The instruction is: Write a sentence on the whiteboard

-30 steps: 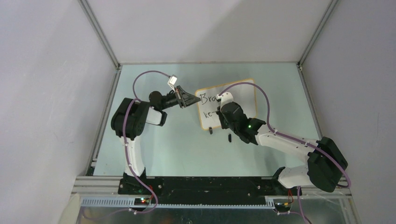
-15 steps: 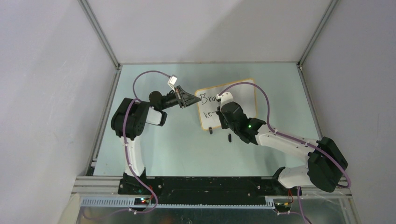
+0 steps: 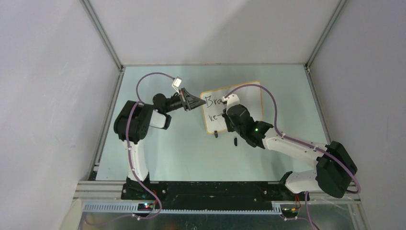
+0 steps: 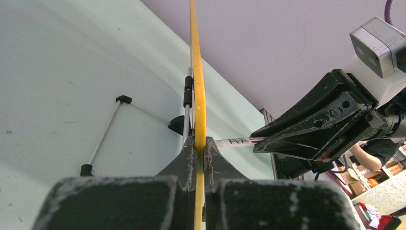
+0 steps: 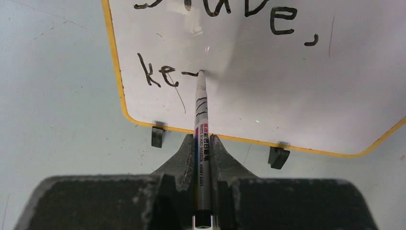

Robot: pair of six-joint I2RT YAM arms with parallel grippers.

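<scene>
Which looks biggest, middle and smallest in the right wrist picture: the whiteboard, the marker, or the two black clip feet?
1. whiteboard
2. marker
3. left clip foot and right clip foot look alike, so tied.

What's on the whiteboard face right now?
Black lettering: "Brave," on top, "ke" plus a dash below, the marker tip touching it. Overhead, the right arm covers most letters.
</scene>
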